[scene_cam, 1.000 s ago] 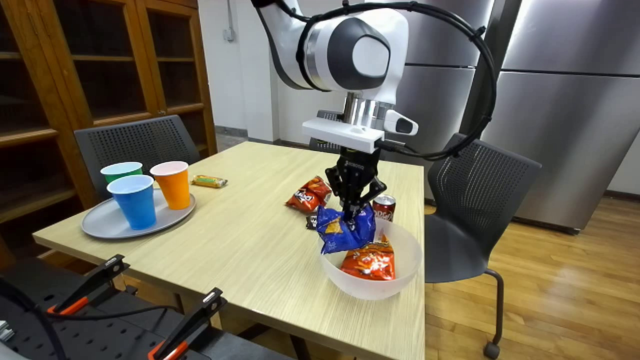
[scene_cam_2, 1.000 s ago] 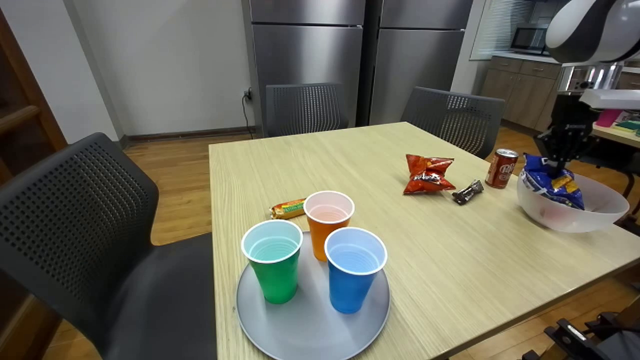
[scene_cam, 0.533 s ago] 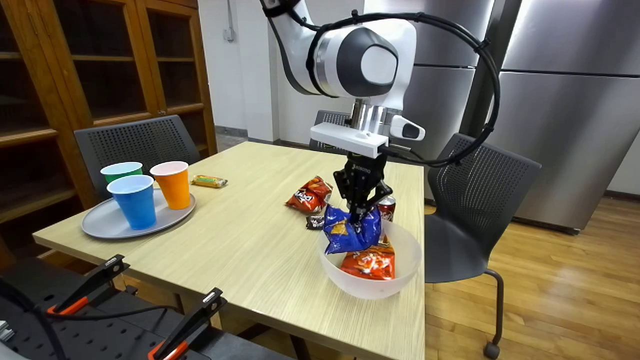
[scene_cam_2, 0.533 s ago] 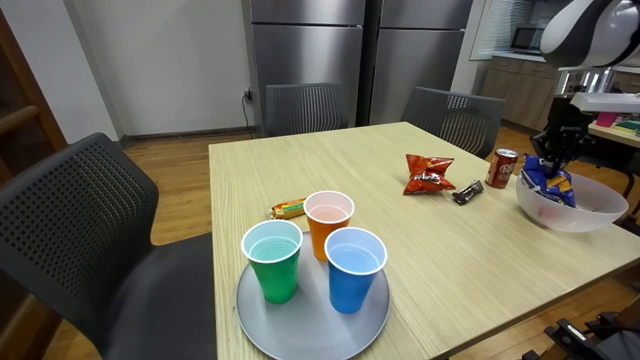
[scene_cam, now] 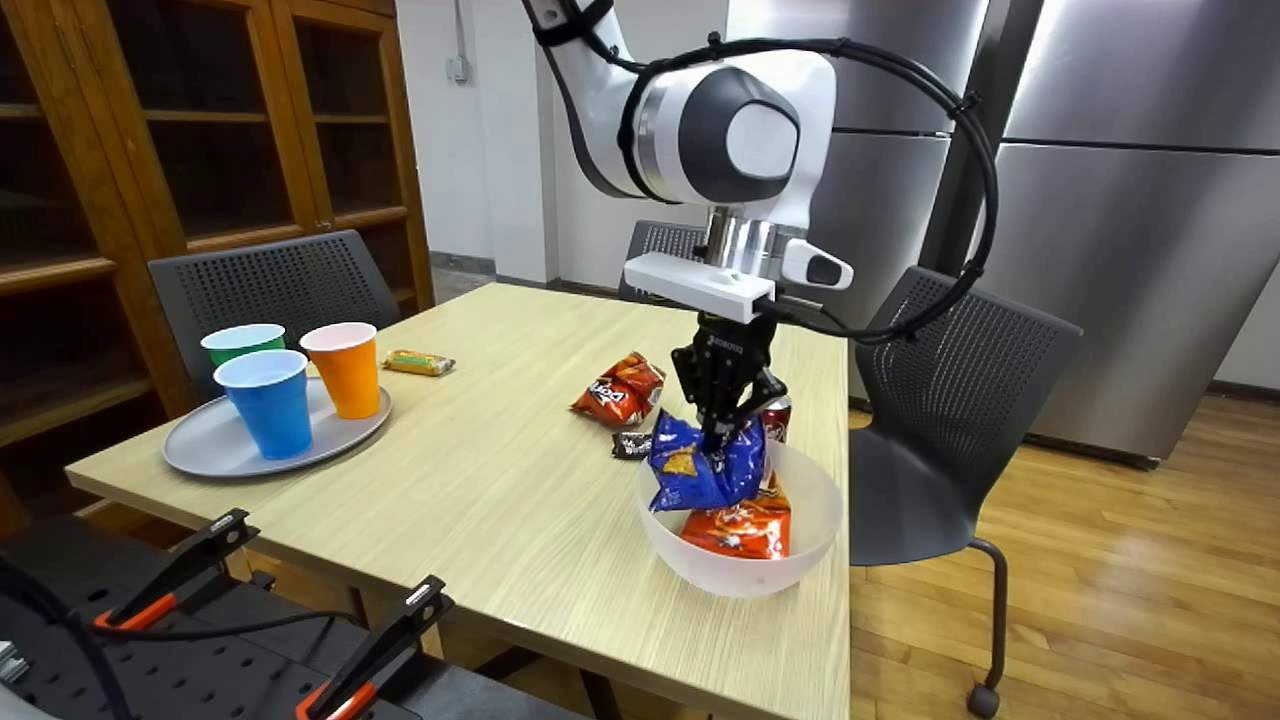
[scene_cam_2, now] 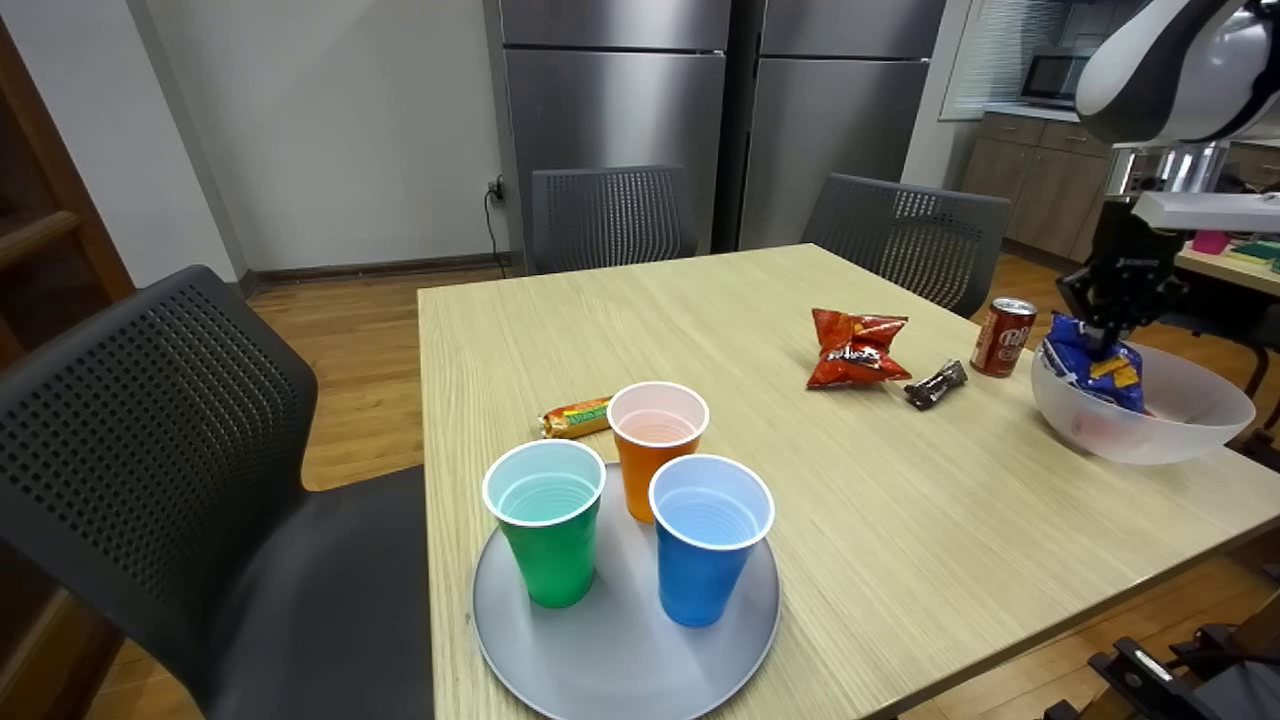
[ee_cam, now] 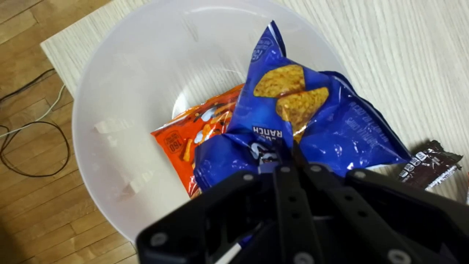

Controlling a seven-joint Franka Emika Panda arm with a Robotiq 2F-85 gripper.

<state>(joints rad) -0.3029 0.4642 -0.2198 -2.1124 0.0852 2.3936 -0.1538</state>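
My gripper [ee_cam: 289,152] is shut on a blue bag of chips [ee_cam: 337,132], pinching it near its middle so both sides bulge out. In an exterior view the blue bag [scene_cam: 695,485] hangs at the near-left side of a translucent white bowl [scene_cam: 740,580], overlapping its rim. Inside the bowl lies an orange snack bag [scene_cam: 745,530], partly covered by the blue one in the wrist view. Whether the two bags touch I cannot tell. The fingertips are partly sunk in the folds of the blue wrapper.
Beside the bowl are a dark-wrapped candy [scene_cam_2: 937,385], a soda can [scene_cam_2: 1003,337] and a red chip bag [scene_cam_2: 857,348]. A grey plate [scene_cam_2: 625,660] bears green, blue and orange cups. A yellow-wrapped bar [scene_cam: 418,363] lies near it. Chairs surround the table.
In an exterior view, the gripper has shifted slightly right and down, carrying the blue bag with it. It stays shut, and the bowl and the other items have not moved.
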